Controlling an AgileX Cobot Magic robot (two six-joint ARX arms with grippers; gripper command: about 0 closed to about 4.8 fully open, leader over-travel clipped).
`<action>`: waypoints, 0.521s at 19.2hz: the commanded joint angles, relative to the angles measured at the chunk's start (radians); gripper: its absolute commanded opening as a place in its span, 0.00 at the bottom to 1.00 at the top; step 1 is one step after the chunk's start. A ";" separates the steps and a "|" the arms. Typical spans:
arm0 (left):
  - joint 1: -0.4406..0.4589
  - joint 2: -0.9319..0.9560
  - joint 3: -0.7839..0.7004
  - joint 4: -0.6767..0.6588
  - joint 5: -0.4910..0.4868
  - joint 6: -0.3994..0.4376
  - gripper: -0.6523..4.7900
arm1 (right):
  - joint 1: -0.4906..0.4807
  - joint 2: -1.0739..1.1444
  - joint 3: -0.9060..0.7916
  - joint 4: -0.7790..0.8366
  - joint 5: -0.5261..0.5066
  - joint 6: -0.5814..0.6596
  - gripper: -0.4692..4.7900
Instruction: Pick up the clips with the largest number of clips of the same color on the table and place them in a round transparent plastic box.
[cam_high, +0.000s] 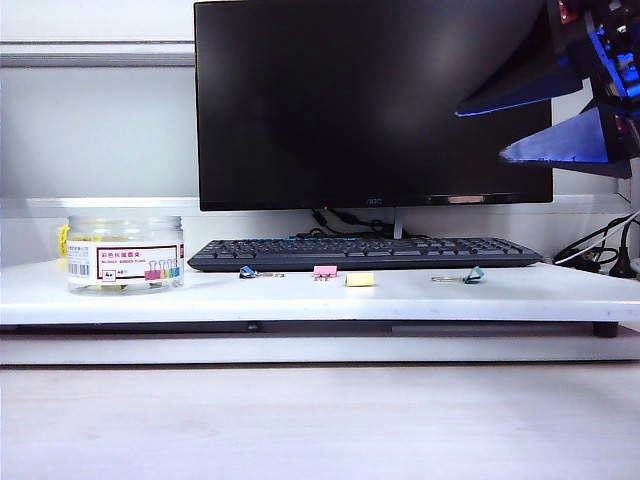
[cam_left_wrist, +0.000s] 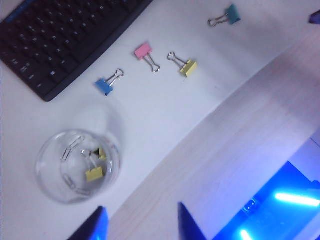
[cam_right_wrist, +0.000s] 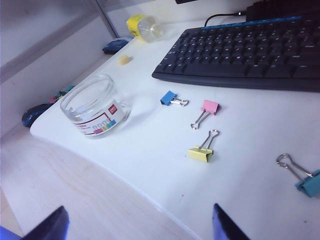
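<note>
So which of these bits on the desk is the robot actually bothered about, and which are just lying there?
Part of the job:
- yellow clip on the desk
- yellow clips in the box
- round clear box

Just lying about:
- blue clip
- pink clip
- teal clip
- keyboard
- monitor

Round box (cam_right_wrist: 95, 106): clear glossy plastic, paper label
Yellow clip (cam_right_wrist: 201, 154): matt painted body, thin shiny wire handles
Pink clip (cam_right_wrist: 210, 106): same matt body, bright wire handles
Shelf (cam_right_wrist: 165, 150): smooth white top, faint sheen
Desk below (cam_high: 320, 420): pale wood grain, matt
Keyboard (cam_right_wrist: 250, 50): black matt plastic
Monitor screen (cam_high: 370, 100): dark, glossy
Left gripper (cam_left_wrist: 140, 222): blue fingers, smooth plastic look
Right gripper (cam_right_wrist: 140, 225): dark blue fingers, smooth
</note>
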 joint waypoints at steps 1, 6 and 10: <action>0.000 -0.246 -0.189 0.148 0.052 -0.018 0.47 | 0.001 -0.002 0.004 0.013 -0.034 0.003 0.79; 0.000 -0.481 -0.531 0.390 0.076 -0.022 0.47 | 0.001 -0.002 0.004 0.012 -0.051 0.003 0.79; 0.000 -0.565 -0.817 0.637 0.072 -0.022 0.47 | 0.001 -0.002 0.004 0.013 -0.048 0.004 0.79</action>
